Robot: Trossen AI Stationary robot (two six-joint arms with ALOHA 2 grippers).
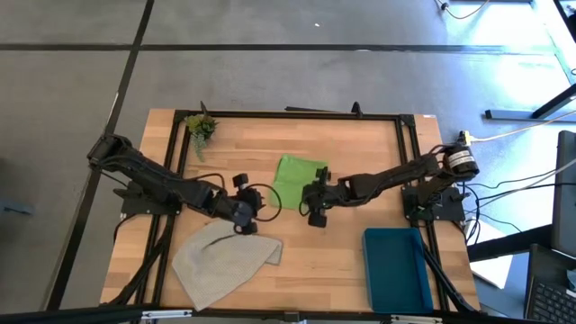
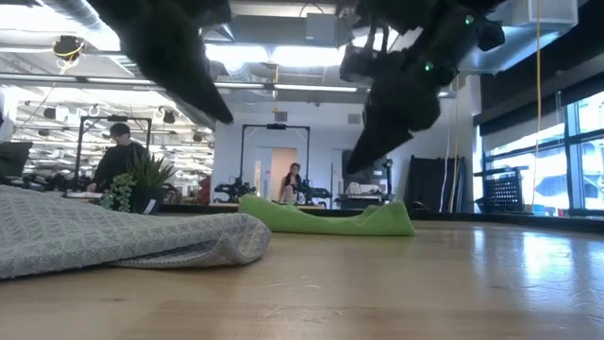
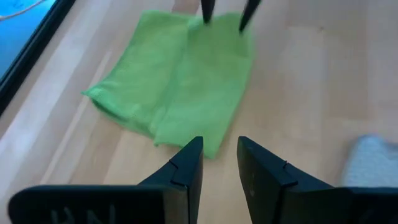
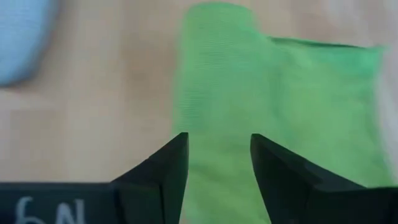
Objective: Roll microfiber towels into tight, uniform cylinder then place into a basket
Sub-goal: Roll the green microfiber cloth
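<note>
Claws hang parted and empty, the left claw (image 1: 245,216) and right claw (image 1: 315,209) flanking the green towel (image 1: 297,177) mid-counter. Grey towel (image 1: 223,261) lies crumpled at the front, teal basket (image 1: 396,268) front-right, plant sprig (image 1: 201,127) back-left.

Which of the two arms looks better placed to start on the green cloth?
Probably the right. Its open, empty gripper hovers at the green towel's edge, the cloth showing between its fingers. The left gripper, also open and empty, sits between the green towel and the grey towel, slightly farther off.

Both arms reach inward — left hand (image 1: 243,219) and right hand (image 1: 312,200) open.
</note>
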